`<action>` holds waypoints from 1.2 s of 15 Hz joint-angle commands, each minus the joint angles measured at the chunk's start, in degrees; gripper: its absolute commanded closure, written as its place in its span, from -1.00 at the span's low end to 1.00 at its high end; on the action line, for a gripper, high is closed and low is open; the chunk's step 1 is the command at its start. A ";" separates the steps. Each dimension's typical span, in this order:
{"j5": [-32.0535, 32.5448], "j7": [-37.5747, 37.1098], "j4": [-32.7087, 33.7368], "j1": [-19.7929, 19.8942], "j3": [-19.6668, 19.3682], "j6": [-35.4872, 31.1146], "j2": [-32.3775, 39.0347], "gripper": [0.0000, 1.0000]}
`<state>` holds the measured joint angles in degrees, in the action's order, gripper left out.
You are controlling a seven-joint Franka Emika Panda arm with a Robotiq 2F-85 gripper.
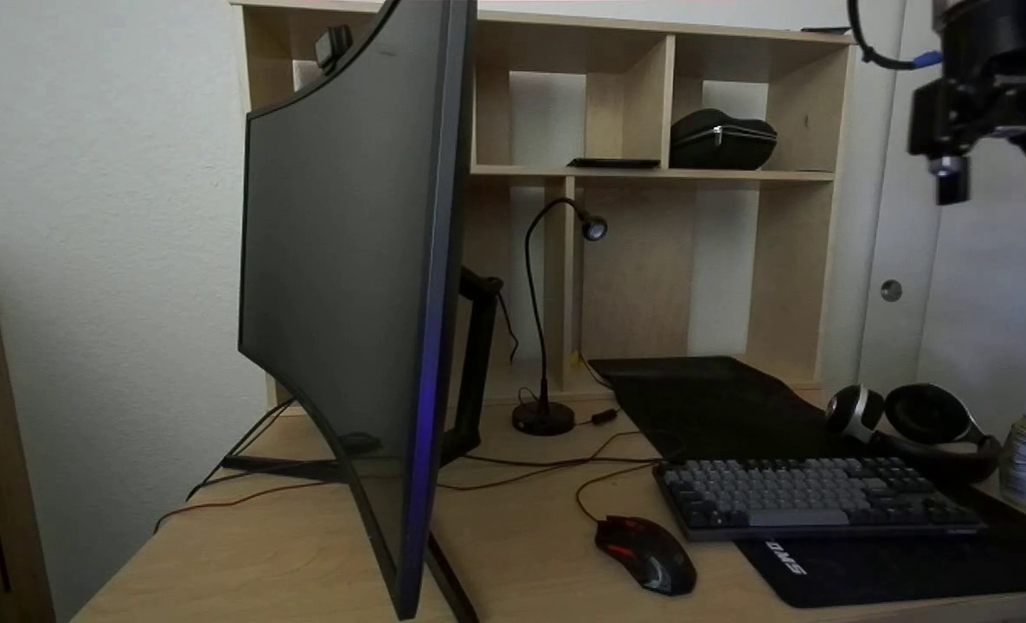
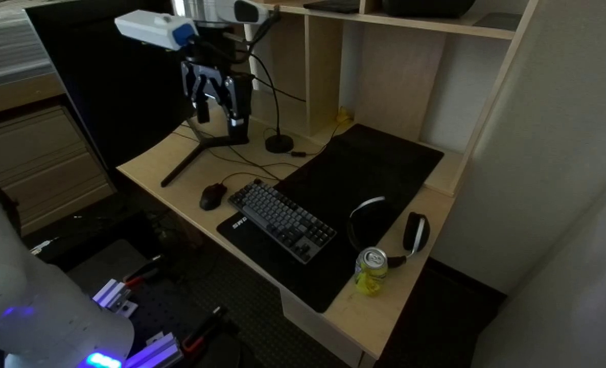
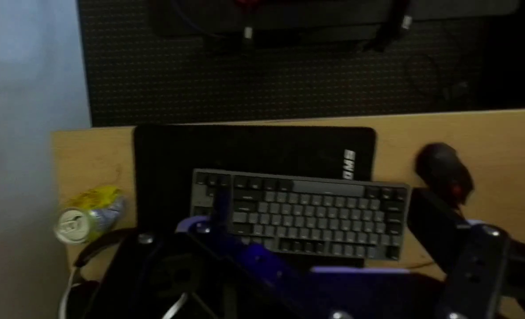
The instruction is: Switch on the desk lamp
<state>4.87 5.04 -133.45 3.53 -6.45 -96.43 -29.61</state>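
The wrist view looks past the pincer point(image 3: 318, 195), whose two fingers point(image 3: 430, 230) stand spread apart with a wide gap between their tips; seen through that gap, below the pincer, is a computer keyboard point(image 3: 333, 221) lying mostly on a black desk mat point(image 3: 253, 150). The computer mouse point(image 3: 444, 170) shows just past one fingertip there, on the bare wood of the counter point(image 3: 501, 137), and a drink can point(image 3: 90, 215) sits well out beyond the opposite fingertip. In both exterior views the gooseneck desk lamp point(image 1: 536, 316) stands upright on the counter, well apart from the pincer: to the pincer's left in an exterior view, where its small head point(image 1: 593, 228) and curved neck show; to the pincer's right in an exterior view, where its round base point(image 2: 279, 144) sits lower than the fingertips and its head cannot be made out. A large curved monitor point(image 2: 103, 87) stands left of the pincer, partly behind it, in an exterior view. Over-ear headphones point(image 1: 926, 414) lie lower than the pincer, near the drink can.
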 commanded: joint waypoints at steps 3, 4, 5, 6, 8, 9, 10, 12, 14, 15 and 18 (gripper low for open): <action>-8.18 -12.92 2.83 -1.42 5.14 -0.95 3.75 -1.00; -9.25 -15.55 3.94 -1.52 5.96 -0.95 5.06 -1.00; -9.67 -16.75 4.74 -1.53 6.20 -0.95 6.02 -1.00; -9.78 -17.14 5.16 -1.48 6.15 -0.95 6.59 -1.00; -9.22 -19.25 6.17 -1.18 6.64 -0.29 8.84 -1.00; -8.99 -24.63 7.81 -0.61 7.79 -0.87 12.79 -1.00; -10.95 -28.18 10.01 -0.71 8.01 -0.73 15.33 -1.00; -13.27 -35.22 14.26 -0.98 8.62 -2.31 20.68 -1.00; -14.98 -41.94 17.19 -1.28 8.87 -4.08 24.32 -1.00; -15.23 -45.55 18.59 -1.50 8.86 -5.22 25.95 -1.00; -14.20 -45.12 17.28 -2.37 8.14 -5.16 25.24 -1.00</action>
<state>-9.35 -40.07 -116.24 1.54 2.08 -101.68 -4.35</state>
